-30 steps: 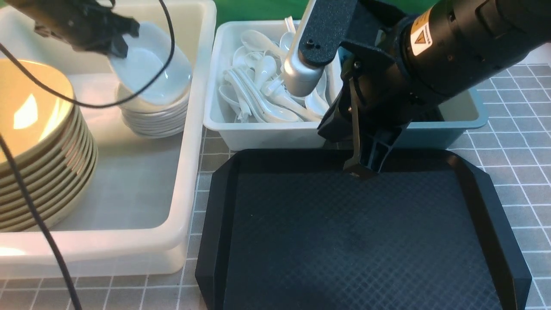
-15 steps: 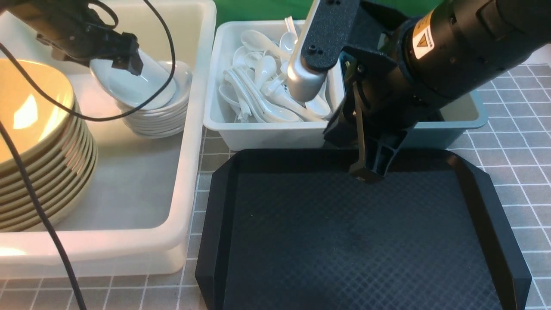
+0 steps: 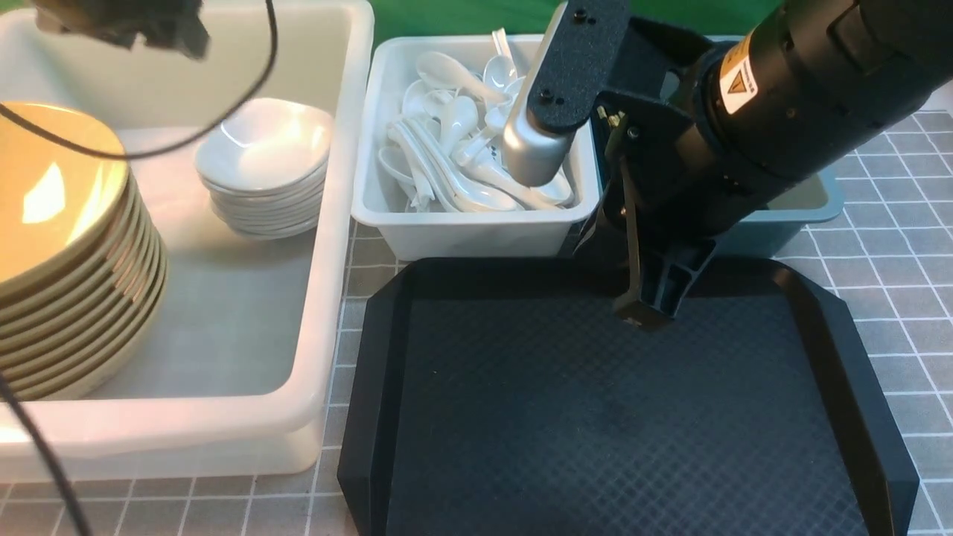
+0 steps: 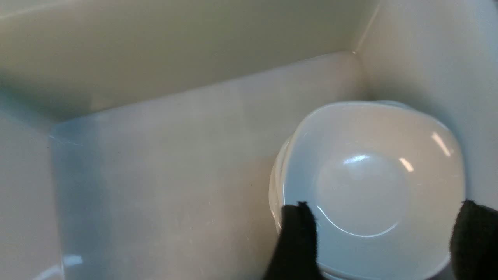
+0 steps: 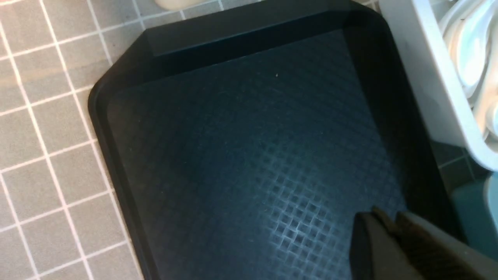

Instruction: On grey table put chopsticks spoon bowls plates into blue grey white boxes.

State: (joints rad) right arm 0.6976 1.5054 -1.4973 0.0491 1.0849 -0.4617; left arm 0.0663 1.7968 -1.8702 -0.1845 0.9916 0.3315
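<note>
**While the left end effector (image 4: 385,237) hangs released over the bowls, the right end effector (image 3: 644,307) sits clenched at the tray**

Where the large translucent white plastic box (image 3: 331,298) stands on the left of the grey tiled bench (image 3: 893,223), you have two stacks inside it. The stack of round cream-yellow plates (image 3: 67,246) is by its left wall. The stack of shallow white bowls (image 3: 264,164) is close to its far right corner. The left wrist view looks straight down into the top bowl. The two black fingertips (image 4: 295,237) stand wide apart on either side of that bowl's rim and grip nothing. In the front view this end effector is only a dark blur at the top left corner, high above the stack, with its black cable (image 3: 246,97) looping beneath.

Your right arm reaches in from the right. Its fingers are pressed together with nothing between them, and they point down at the far edge of the black textured plastic tray (image 3: 595,417). The tips are well above the tray.

Just behind the tray is the small white plastic box (image 3: 461,237), which holds a pile of white ceramic spoons (image 3: 447,149). Beside it on the right, largely hidden by the arm, is the blue-grey plastic box (image 3: 808,212); its contents are not visible.
</note>
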